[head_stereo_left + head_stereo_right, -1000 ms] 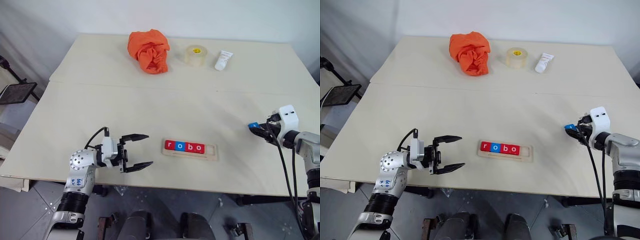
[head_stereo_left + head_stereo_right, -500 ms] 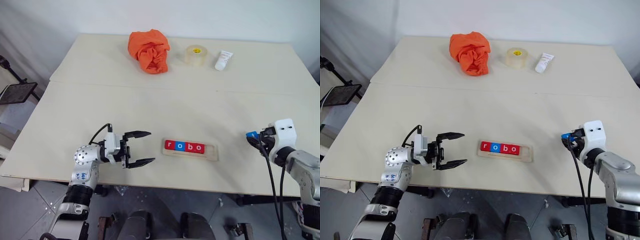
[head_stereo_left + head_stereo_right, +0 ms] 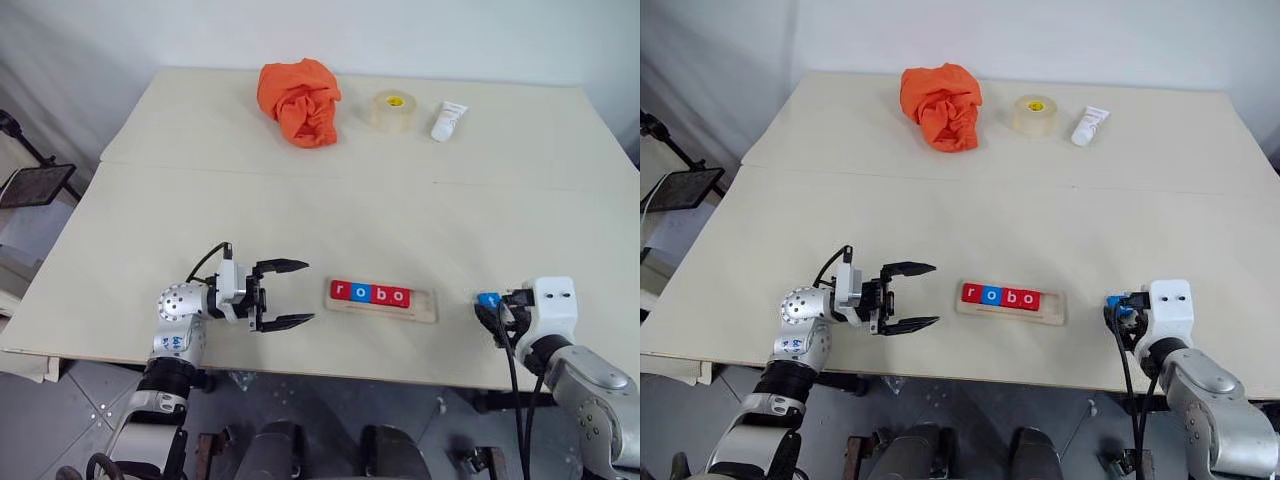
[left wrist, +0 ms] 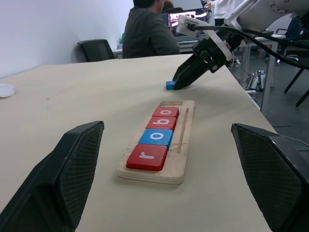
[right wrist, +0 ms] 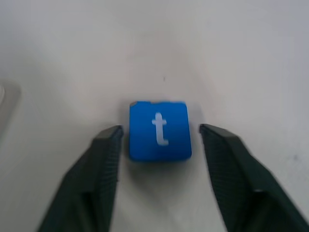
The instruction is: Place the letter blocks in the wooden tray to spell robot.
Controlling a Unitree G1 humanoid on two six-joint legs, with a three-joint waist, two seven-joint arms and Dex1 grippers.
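The blue t block (image 5: pixel 160 130) lies flat on the worktop (image 3: pixel 330 215) right of the wooden tray (image 3: pixel 381 300), loose between the right gripper's (image 5: pixel 159 145) parted fingers; the left gripper (image 3: pixel 290 294) gapes empty, so an off-centre squeeze could skid it away.

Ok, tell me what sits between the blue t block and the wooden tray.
Nothing: the left eye view shows bare tabletop between the blue t block and the wooden tray.

Right gripper (image 5: pixel 159 140) has carried the blue t block (image 5: pixel 160 130) closer to the tray (image 3: pixel 381 308), now open around it
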